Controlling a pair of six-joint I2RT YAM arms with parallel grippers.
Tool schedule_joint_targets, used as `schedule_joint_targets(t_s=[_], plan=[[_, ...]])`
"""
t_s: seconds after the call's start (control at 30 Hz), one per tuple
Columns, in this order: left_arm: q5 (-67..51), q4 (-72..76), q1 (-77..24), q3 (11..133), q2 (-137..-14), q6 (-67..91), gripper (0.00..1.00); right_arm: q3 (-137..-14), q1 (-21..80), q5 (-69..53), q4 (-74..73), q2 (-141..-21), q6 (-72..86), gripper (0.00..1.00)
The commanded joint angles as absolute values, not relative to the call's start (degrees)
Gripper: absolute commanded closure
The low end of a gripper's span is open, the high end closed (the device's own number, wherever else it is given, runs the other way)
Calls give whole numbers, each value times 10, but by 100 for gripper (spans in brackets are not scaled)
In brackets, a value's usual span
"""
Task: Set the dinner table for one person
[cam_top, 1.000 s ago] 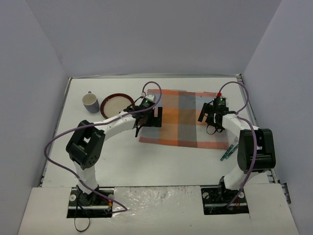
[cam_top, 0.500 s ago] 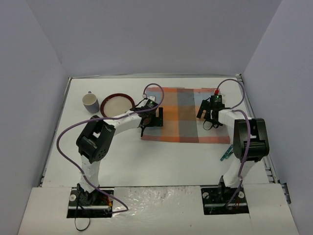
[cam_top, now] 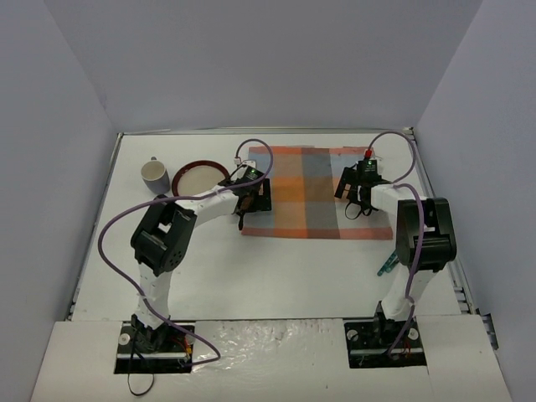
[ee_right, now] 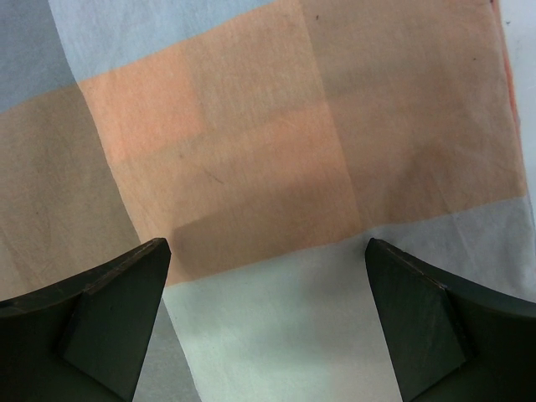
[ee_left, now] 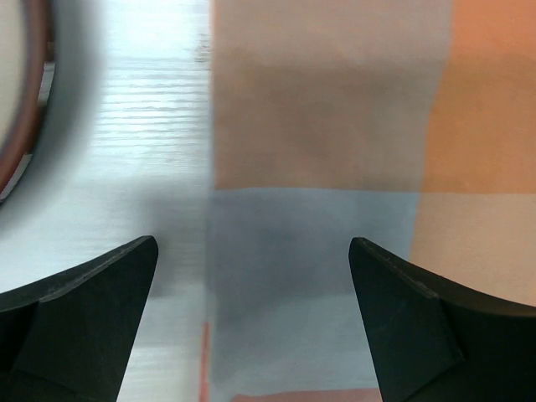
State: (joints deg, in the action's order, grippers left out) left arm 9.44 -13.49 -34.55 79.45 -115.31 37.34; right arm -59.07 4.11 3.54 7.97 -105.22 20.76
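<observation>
The bench [cam_top: 293,268] is seen as a large white surface with thin metal rails, and it fills most of the top view. An orange-and-blue plaid mat [cam_top: 314,193] is laid flat on its far half, right of centre, with the mat's far edge close to the far edge of the bench.

The left arm is bent at a raised elbow above the near-left part of the bench, and its forearm is stretched toward the far right, so that the left gripper [ee_left: 252,243] is held over the left edge of the mat. In the left wrist view the fingers are spread wide and nothing is held; the mat's left edge and a strip of bare bench are seen between them.

The right arm is folded upright near the right edge of the bench, with its forearm directed to the far left. The right gripper [ee_right: 267,243] is held over the right part of the mat, spread wide and holding nothing, with only plaid cloth seen between its fingers.

A brown-rimmed plate [cam_top: 201,177] is placed just left of the mat, and a grey mug [cam_top: 155,176] is set beside it, toward the far-left corner. A teal object [cam_top: 389,265] lies near the right edge, partly hidden by the right arm; what it is cannot be told.
</observation>
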Motion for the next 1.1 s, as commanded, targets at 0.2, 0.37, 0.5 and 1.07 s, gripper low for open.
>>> schedule_joint_targets(t_s=[0.2,0.37,0.5,1.07], plan=[[129,-179,-321,706,-1085,395,4,-557,80,-16,62,-1057,254,1],[131,-161,-325,702,-1025,376,4,-562,84,-12,62,-1043,241,1],[130,-153,-350,741,-982,345,4,-573,85,-8,58,-1019,220,1],[100,-69,-369,786,-1114,327,5,-591,85,-24,50,-952,146,0]])
